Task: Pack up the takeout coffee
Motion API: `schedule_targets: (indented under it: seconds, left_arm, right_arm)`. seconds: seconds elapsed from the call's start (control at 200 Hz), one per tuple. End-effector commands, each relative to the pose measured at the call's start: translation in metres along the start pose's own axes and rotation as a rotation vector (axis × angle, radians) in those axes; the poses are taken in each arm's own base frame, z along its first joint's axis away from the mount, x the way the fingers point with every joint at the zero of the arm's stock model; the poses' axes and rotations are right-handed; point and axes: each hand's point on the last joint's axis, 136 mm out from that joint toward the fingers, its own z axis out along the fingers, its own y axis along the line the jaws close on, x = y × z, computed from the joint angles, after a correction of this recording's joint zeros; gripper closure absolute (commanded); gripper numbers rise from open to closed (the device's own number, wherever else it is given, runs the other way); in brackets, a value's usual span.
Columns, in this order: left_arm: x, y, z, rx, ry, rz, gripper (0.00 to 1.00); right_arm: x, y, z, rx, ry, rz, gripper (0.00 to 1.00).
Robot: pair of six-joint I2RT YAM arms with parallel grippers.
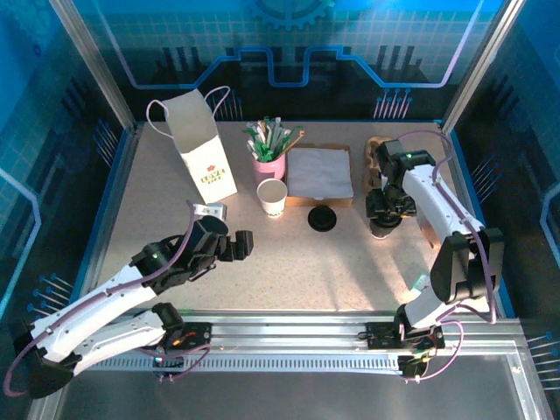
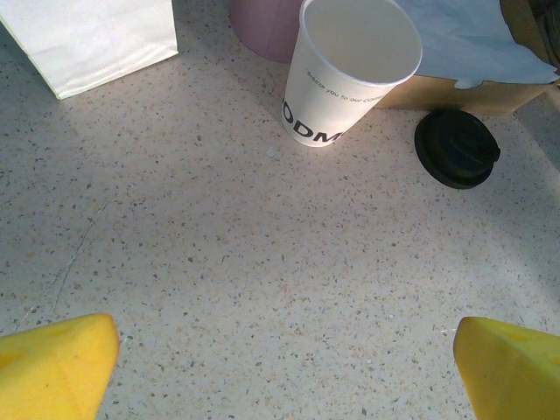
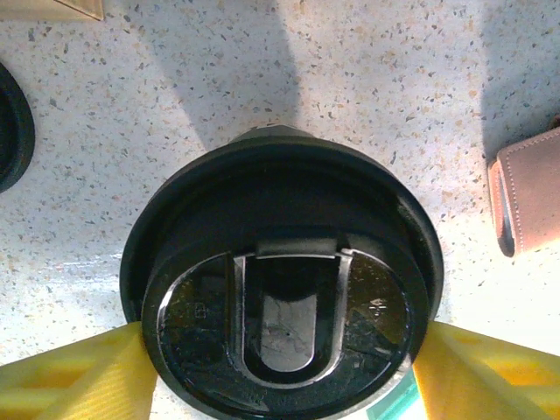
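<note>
Yellow pads (image 2: 61,363) of L gripper (image 2: 286,366) sit in the bottom corners of the L wrist view. They're spread wide, w/ nothing btwn them but bare table (image 2: 262,262). Open speckled top runs from there up to the cup (image 2: 350,70), no clutter in that lane. Cup is upright, mouth open, upper centre of frame, just in front of the pink cup (image 2: 262,31); can't tell if they touch. Lid (image 2: 455,149) lies flat at right, apart from the cup, close to the front edge of the brown tray (image 2: 464,92) w/ napkin (image 2: 472,35). Bag (image 2: 87,39) stands upper left, apart from the cup.

Top view: blue frame rails (image 1: 118,184) bound the table at left, back and right. Everything is crowded along the back, and the front half btwn the arms is open. Cup (image 1: 272,197) is at centre, w/ lid (image 1: 322,219) just to its right. Carrier (image 1: 376,150) is upper right, behind the R arm.

R wrist view: R gripper (image 3: 280,372) straddles a 2nd lid (image 3: 280,289). Its pads (image 3: 79,376) flank the rim, and the lower-left pad is against it. Can't tell if that's a firm grip or slack. What's under the 2nd lid is hidden.
</note>
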Motion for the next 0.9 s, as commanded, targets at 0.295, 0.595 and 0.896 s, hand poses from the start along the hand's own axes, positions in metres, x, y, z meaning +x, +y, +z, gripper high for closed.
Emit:
schedule_targets:
  seconds: [0.295,0.595,0.896]
  left_arm:
    - [-0.009,-0.004,-0.009,0.026,-0.018,-0.015,0.01]
    - [-0.041,0.001,-0.042,0.02,-0.088,-0.008,0.01]
    - [-0.032,0.01,-0.045,0.049,0.041,-0.125,0.01]
  right_arm:
    - [-0.013,-0.008,-0.043,-0.014,-0.095,0.001,0.17]
    - [-0.006,0.092,-0.103,-0.171,-0.238,-0.227,0.15]
    - [-0.003,0.163,-0.035,-0.144,-0.156,-0.319,0.12]
